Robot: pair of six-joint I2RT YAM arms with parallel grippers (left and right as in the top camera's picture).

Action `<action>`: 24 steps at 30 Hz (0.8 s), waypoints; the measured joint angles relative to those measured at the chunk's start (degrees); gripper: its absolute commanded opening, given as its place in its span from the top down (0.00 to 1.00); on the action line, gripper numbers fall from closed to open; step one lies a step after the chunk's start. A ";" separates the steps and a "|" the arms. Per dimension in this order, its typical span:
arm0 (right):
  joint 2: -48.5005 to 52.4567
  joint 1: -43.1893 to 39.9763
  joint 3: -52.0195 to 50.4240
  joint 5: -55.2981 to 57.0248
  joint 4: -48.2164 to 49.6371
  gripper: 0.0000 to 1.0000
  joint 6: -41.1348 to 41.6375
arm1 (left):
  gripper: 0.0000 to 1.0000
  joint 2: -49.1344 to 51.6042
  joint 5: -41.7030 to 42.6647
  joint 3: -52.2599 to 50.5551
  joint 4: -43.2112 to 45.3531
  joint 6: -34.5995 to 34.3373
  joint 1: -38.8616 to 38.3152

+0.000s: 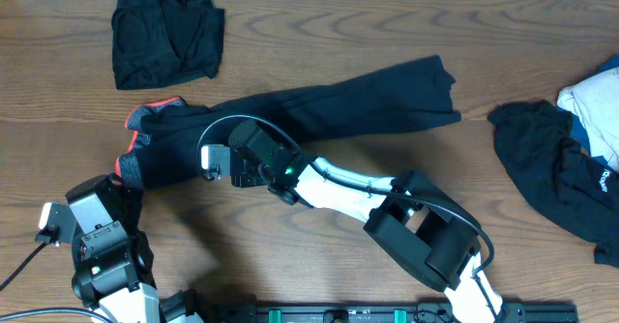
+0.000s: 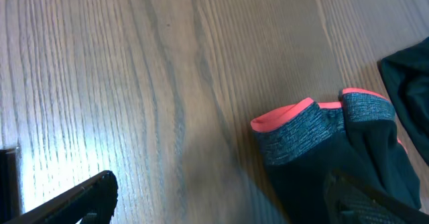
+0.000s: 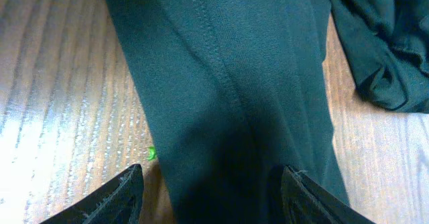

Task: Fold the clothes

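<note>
The clothes' main piece is a long black trouser-like garment (image 1: pixel 329 105) stretched slantwise across the table. Its grey waistband with a coral-red edge (image 1: pixel 145 115) lies at the left end. My right gripper (image 1: pixel 205 161) hovers low over the cloth to the right of the waistband. In the right wrist view it (image 3: pixel 214 197) is open, and a flat strip of the black fabric (image 3: pixel 228 83) runs between its fingers. My left gripper (image 1: pixel 105 220) is at the waistband end. It (image 2: pixel 221 204) is open wide beside the coral-edged band (image 2: pixel 315 123), with one finger (image 2: pixel 369 197) over black cloth and the other over bare wood.
A folded black garment (image 1: pixel 164 33) lies at the back left. A crumpled black piece (image 1: pixel 561 168) sits at the right, with white and blue cloth (image 1: pixel 595 101) behind it at the table's right edge. The right arm (image 1: pixel 406 217) spans the front middle.
</note>
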 measured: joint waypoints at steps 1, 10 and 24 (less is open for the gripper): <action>0.11 0.00 0.00 0.04 0.46 0.37 -0.28 | 0.02 0.00 0.00 0.00 -0.11 0.00 0.00; 3.58 0.00 0.42 1.27 3.21 0.38 -2.97 | 0.02 0.00 0.00 0.00 -0.63 0.00 0.00; 3.82 0.00 0.42 1.99 4.76 0.78 -3.93 | 0.02 0.00 0.00 0.00 -0.98 0.00 0.00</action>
